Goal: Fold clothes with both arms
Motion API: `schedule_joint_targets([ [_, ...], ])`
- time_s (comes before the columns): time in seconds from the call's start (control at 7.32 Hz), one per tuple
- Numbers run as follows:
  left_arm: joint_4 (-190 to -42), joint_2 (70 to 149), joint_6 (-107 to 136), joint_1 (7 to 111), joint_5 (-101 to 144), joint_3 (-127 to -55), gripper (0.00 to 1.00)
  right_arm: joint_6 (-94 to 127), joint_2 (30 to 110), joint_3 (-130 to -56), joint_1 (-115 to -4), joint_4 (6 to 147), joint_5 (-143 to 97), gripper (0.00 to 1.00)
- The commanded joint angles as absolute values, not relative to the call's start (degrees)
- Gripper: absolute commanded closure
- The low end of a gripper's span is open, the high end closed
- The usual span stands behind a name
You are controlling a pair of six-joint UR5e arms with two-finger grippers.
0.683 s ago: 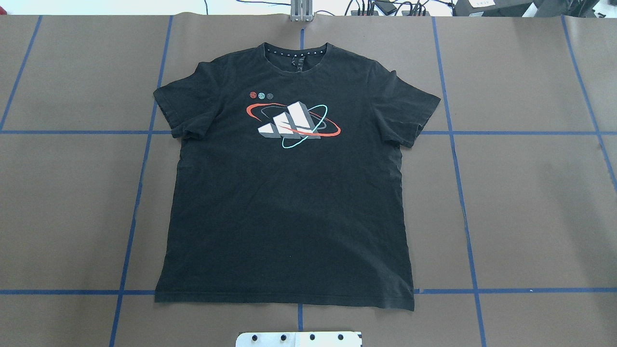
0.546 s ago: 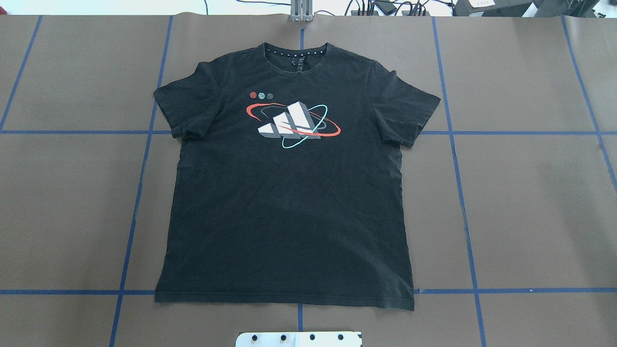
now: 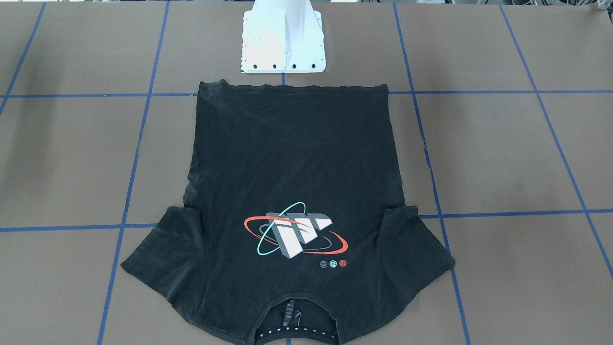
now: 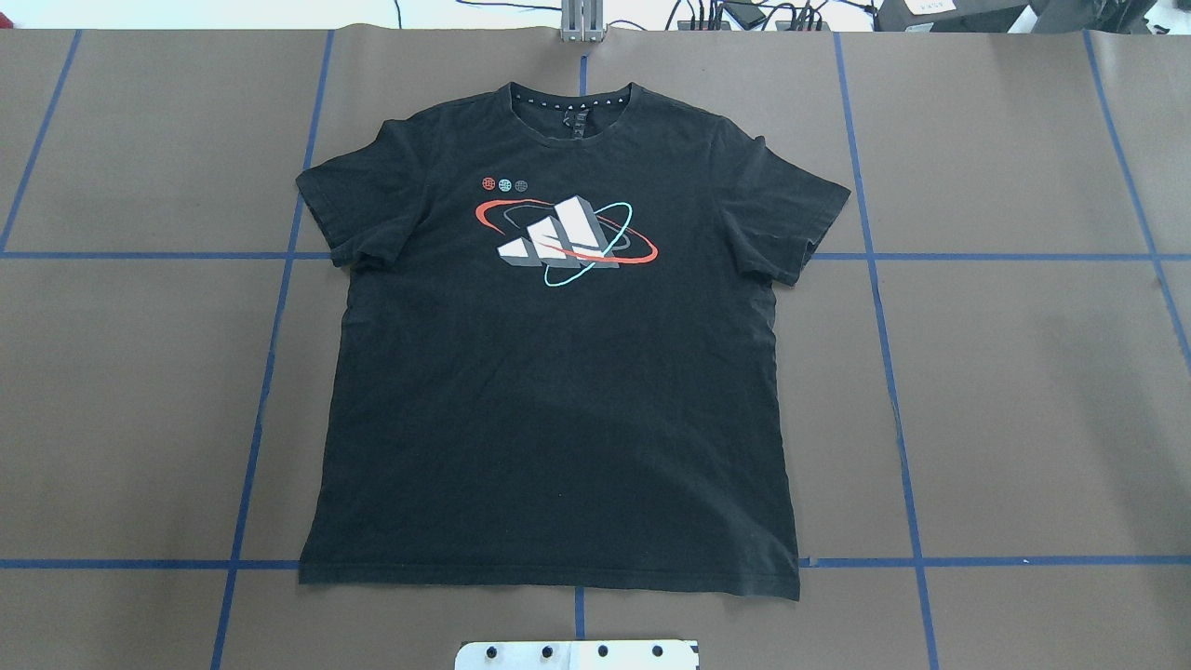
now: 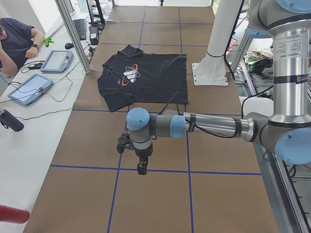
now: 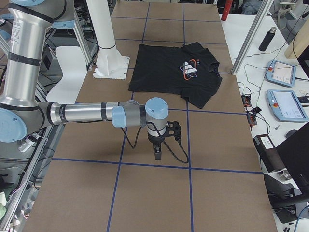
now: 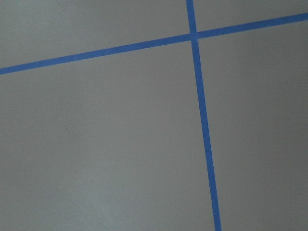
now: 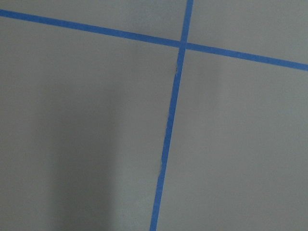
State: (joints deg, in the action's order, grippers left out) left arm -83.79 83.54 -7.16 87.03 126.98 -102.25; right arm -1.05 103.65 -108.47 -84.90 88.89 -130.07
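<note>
One black T-shirt (image 4: 558, 400) lies flat and face up on the brown counter (image 4: 1023, 372). Its short sleeves are spread, its collar (image 4: 569, 98) is toward the far edge, and its hem is just short of the white pedestal base (image 3: 283, 43). The chest carries a white-grey logo (image 4: 563, 242) ringed in red and teal. Blue tape lines (image 4: 271, 354) divide the counter into a grid, and the shirt lies across the middle line.

The left arm (image 5: 209, 127) stretches level over the counter's end on the robot's left. The left fingers (image 5: 141, 167) point down above bare surface near a tape line, well apart from the shirt. The right arm (image 6: 91, 113) is posed likewise at the opposite end, its right fingers (image 6: 158, 153) pointing down beside a tape line, also well apart from the shirt. Both sets of fingers appear only in the side views, so it cannot be told whether they are wide or narrow; neither touches the shirt. Each wrist view shows only bare counter and a tape crossing (image 7: 192, 36).

A person (image 5: 17, 36) sits at a white side counter (image 5: 29, 141) with a tablet (image 5: 24, 90) on it.
</note>
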Motion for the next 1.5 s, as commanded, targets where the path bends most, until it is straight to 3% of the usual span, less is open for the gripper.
schedule_joint_targets([
  [0.0, -84.72, 84.02, -6.68, 86.92, 126.74, -104.66, 0.0, -1.05, 102.58, -108.63, -83.25, 88.6, -131.56, 0.0],
  [0.27, -88.65, 86.74, -6.77, 86.92, 126.74, -105.21, 0.0, 4.19, 98.11, -108.46, -79.3, 87.72, -131.66, 0.0],
  [0.55, -105.81, 87.89, -6.59, 86.92, 126.74, -103.54, 0.0, 10.33, 91.27, -107.33, -74.29, 87.8, -131.49, 0.0],
  [0.68, -110.17, 90.94, -6.59, 86.4, 126.83, -99.45, 0.0, 15.33, 85.4, -104.1, -72.01, 87.72, -131.48, 0.0],
  [0.82, -110.48, 95.23, -6.59, 86.14, 127.78, -94.53, 0.0, 18.77, 78.03, -99.1, -69.72, 87.63, -131.48, 0.0],
  [1.09, -112.32, 95.97, -6.59, 86.13, 134.97, -90.89, 0.0, 27.2, 64.05, -88.82, -65.33, 87.37, -131.14, 0.0],
  [1.37, -115.2, 96.15, -5.36, 85.61, 135.62, -91.06, 0.0, 34.5, 57.76, -75.05, -62.33, 71.3, -130.78, 0.0],
])
